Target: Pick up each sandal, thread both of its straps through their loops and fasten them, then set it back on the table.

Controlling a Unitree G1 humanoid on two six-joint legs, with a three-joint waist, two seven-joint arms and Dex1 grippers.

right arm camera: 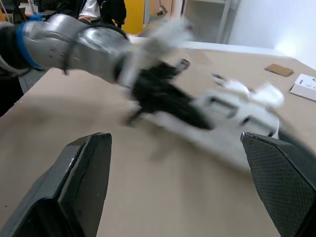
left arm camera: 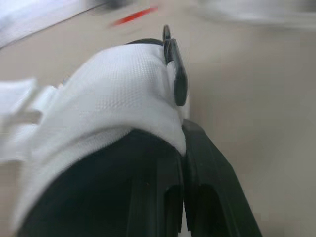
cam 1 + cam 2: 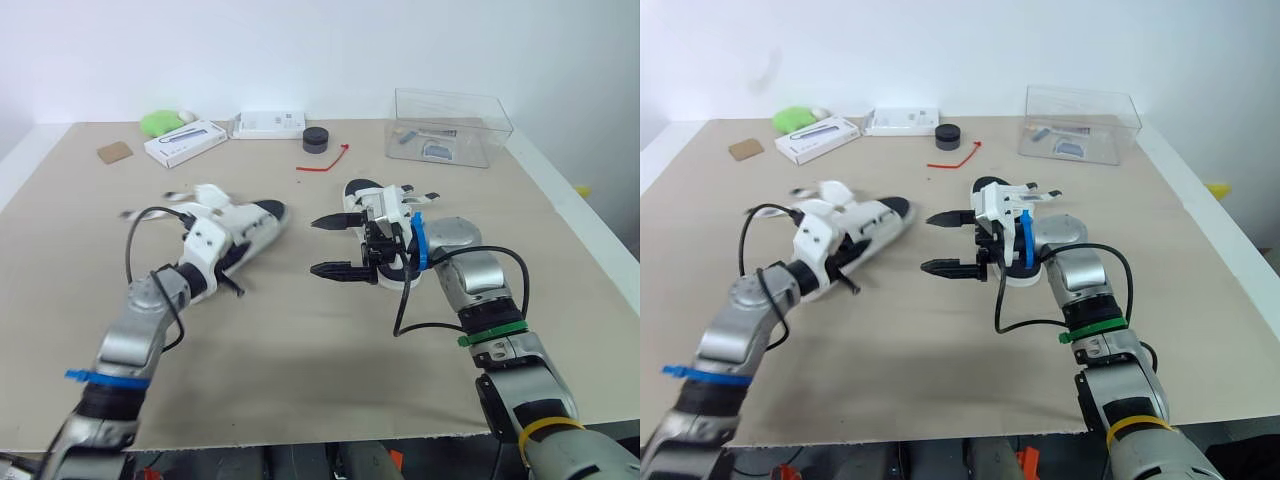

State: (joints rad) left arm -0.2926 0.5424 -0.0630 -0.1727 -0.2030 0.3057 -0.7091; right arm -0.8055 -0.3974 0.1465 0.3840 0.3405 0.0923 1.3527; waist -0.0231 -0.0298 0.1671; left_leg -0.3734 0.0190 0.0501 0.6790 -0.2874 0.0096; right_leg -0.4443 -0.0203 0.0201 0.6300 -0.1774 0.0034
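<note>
A white sandal with a black sole [image 3: 248,222] is held tilted just above the table at centre left, its loose straps blurred. My left gripper [image 3: 228,268] is shut on its white upper; in the left wrist view the fingers [image 2: 197,197] press together under the fabric [image 2: 113,98]. The second sandal [image 3: 359,193] lies flat on the table at centre right, partly hidden under my right arm. My right gripper [image 3: 318,246] hovers over its left side, open, pointing at the held sandal [image 1: 232,111] with nothing between its fingers [image 1: 84,182].
Along the far edge sit a clear plastic box [image 3: 450,125], a black round cap [image 3: 316,139], a red tie [image 3: 325,160], two white boxes [image 3: 185,142] [image 3: 268,123], a green item [image 3: 160,122] and a cardboard scrap [image 3: 115,151]. Bare tabletop [image 3: 320,350] stretches in front.
</note>
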